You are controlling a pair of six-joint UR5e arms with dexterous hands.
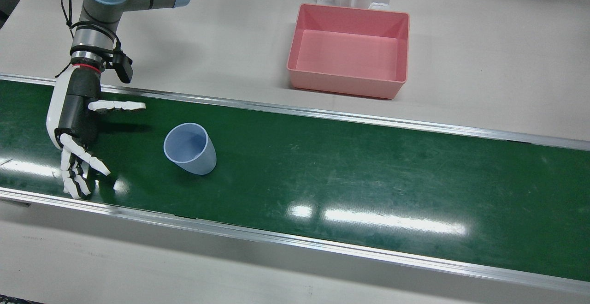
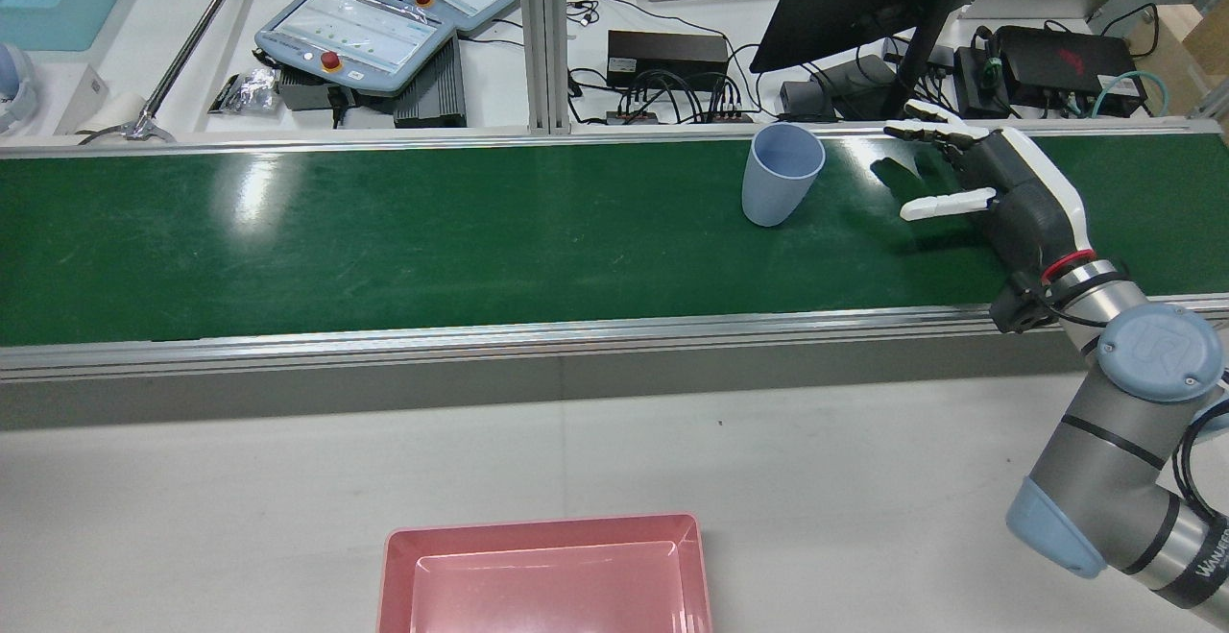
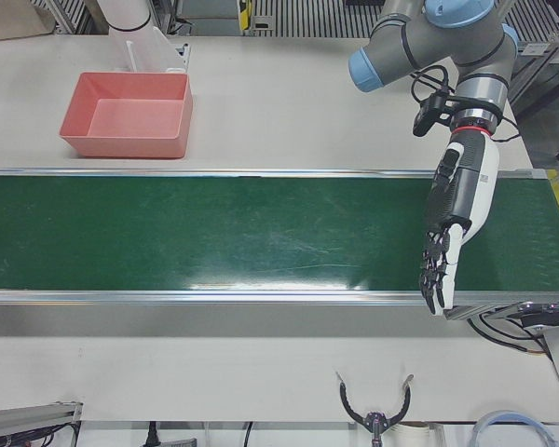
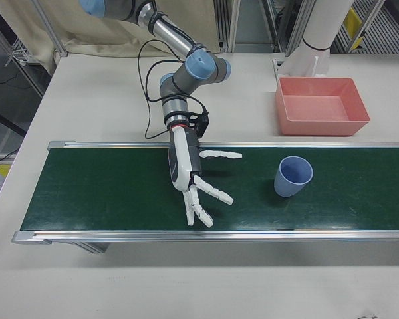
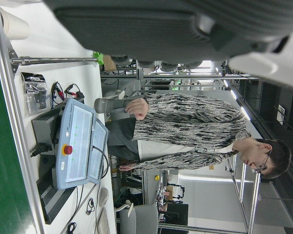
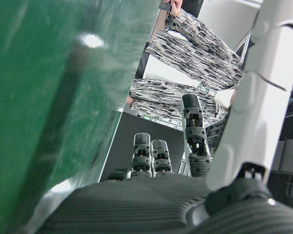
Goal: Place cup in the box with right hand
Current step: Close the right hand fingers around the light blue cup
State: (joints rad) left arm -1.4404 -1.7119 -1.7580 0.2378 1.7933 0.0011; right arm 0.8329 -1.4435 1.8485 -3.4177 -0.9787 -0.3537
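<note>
**Blue cup upright on the green belt, right hand spread beside it**

Pale blue plastic, the cup (image 1: 190, 148) stands upright on the green conveyor belt (image 1: 350, 170), its long axis vertical and its open mouth pointing up; the wider rim is at the top and the body narrows toward the base. In the front view it sits in the left part of the belt, roughly midway between the belt's two aluminium side rails, with bare belt all round it and a long empty stretch running off toward 3 o'clock.

At about 9 o'clock from the cup in that view, apart from it, hangs the right hand (image 1: 78, 133). Its fingers (image 1: 85, 170) are splayed and extended, the thumb held out toward the cup, and it holds nothing. The fingertips reach close to the near rail of the belt.

The pink box (image 1: 349, 50) lies on the pale table (image 1: 484, 55) beyond the far rail, at about 2 o'clock from the cup and well apart from it. It is empty, open side up, with clear tabletop on both flanks.

In the left-front view the left hand (image 3: 455, 219) hangs over the other end of the belt, fingers straight and pointing down toward the near rail, holding nothing.

A person in a patterned top stands beyond the table in the left hand view.
</note>
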